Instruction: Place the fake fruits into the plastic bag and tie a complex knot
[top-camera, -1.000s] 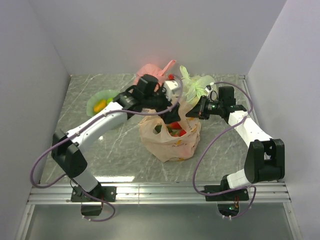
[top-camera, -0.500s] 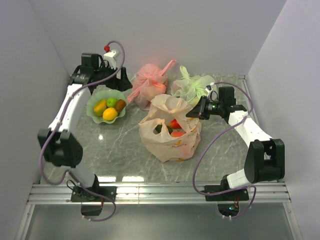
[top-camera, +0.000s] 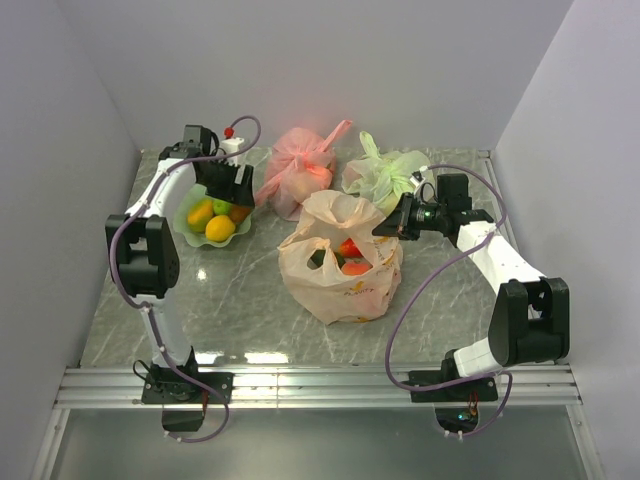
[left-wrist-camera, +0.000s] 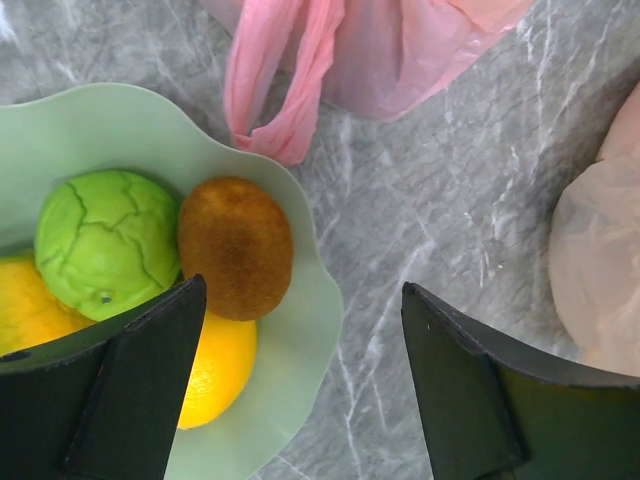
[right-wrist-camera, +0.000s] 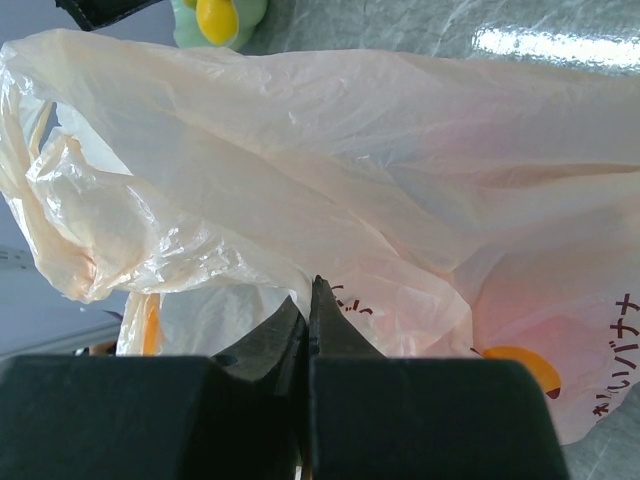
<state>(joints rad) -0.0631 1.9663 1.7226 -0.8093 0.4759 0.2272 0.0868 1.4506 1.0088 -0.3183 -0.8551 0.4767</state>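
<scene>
The pale orange plastic bag (top-camera: 340, 275) stands mid-table with its mouth open and handles loose; no knot shows on it. Red and orange fake fruits (top-camera: 350, 250) lie inside. My right gripper (top-camera: 385, 226) is shut on the bag's right rim, the plastic pinched between its fingers (right-wrist-camera: 308, 295). My left gripper (top-camera: 232, 188) hangs open and empty over the right rim of the pale green dish (left-wrist-camera: 310, 330). In the dish lie a green fruit (left-wrist-camera: 108, 243), a brown kiwi (left-wrist-camera: 236, 246) and a yellow fruit (left-wrist-camera: 215, 365). The left gripper (left-wrist-camera: 300, 295) touches none of them.
A pink-red tied bag (top-camera: 300, 165) and a light green tied bag (top-camera: 385, 172) stand behind the orange bag, the pink one's handle (left-wrist-camera: 280, 90) lying near the dish. Walls close in left, back and right.
My left arm left the orange bag's mouth, swung up to the back left, then came down over the dish. The right gripper has kept its hold.
</scene>
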